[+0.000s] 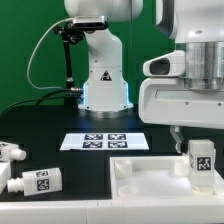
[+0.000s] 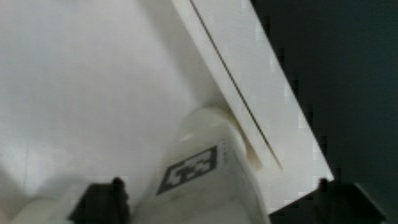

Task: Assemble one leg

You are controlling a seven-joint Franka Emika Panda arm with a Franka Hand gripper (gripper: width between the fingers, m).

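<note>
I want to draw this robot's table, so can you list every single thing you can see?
leg: three, white with black-and-white tags; two lying at the exterior view's left (second), one upright on the tabletop piece near its edge.
tabletop piece: one, white, front, at the exterior view's right.
marker board: one, white with black tags, flat mid-table.
table: one, black, under everything.
pole: one, black, beside the robot base.
robot base: one, white, behind the marker board.
pincer: one, black fingertips, open, either side of the upright leg.
</note>
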